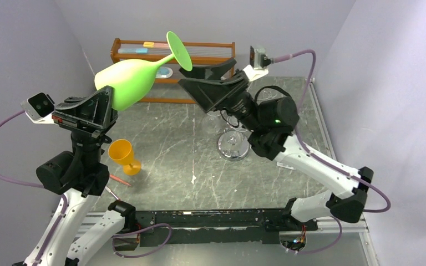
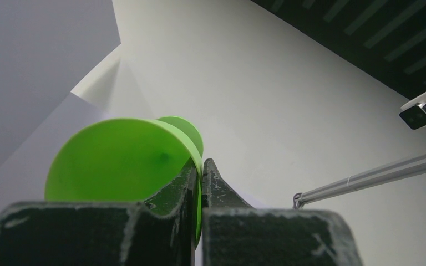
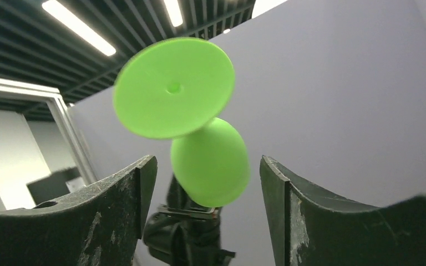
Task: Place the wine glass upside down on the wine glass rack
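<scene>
The green wine glass (image 1: 130,80) is held in the air on its side, with its foot pointing up and to the right. My left gripper (image 1: 108,100) is shut on the rim of its bowl; the left wrist view shows the thin green wall (image 2: 122,160) pinched between the fingers of that gripper (image 2: 201,173). My right gripper (image 1: 187,76) is open just beside the foot. In its wrist view the foot (image 3: 175,86) and bowl lie ahead of the gripper (image 3: 205,172), not touching it. The chrome wine glass rack (image 1: 234,145) stands under my right arm, partly hidden.
An orange glass (image 1: 125,156) stands on the table by my left arm. A brown wooden shelf unit (image 1: 205,49) stands at the back wall. Grey walls close in on both sides. A thin red stick (image 1: 119,180) lies near the orange glass.
</scene>
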You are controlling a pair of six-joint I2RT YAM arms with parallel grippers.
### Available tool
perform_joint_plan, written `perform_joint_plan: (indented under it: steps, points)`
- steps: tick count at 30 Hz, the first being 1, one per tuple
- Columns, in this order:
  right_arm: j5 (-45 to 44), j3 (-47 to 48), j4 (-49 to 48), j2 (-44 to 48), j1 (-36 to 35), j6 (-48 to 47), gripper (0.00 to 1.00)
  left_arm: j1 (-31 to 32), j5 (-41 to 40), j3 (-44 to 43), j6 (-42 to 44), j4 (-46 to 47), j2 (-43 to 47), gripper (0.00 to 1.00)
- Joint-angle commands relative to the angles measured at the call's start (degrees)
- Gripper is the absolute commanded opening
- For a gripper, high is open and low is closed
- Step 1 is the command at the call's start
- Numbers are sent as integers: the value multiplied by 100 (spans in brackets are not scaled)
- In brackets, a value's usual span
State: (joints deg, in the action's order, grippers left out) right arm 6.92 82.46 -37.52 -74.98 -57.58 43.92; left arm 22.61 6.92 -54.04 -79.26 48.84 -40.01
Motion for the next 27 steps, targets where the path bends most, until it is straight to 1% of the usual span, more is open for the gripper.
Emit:
perform_joint_plan:
  steps: [1, 4, 10, 13, 20, 22, 27]
  points:
    - [402, 253, -866, -434, -93, -1053, 72, -37, -240, -19, -114, 339, 67, 5]
    - [315, 413, -1105, -713, -219, -1403, 71, -39, -244, 8, -137, 287, 68, 5]
    - [305, 366, -2624, -1202, -437, -1333, 69, -40, -261, 218, -333, 500, 4, 5]
    - [160, 318, -3105, -1311, -536, -1277, 67, -37, -220, 289, -402, 560, -17, 5]
    - [-536, 351, -3261, -1408, -679, -1290, 62, -37, -187, 425, -464, 357, 175, 5]
    - [-657, 460, -3129, -1455, -682, -1240, 59, -37, -170, 450, -482, 301, 224, 5]
    - [-679, 735, -2815, -1556, -684, -1184, 48, -37, -54, 470, -498, 140, 287, 5]
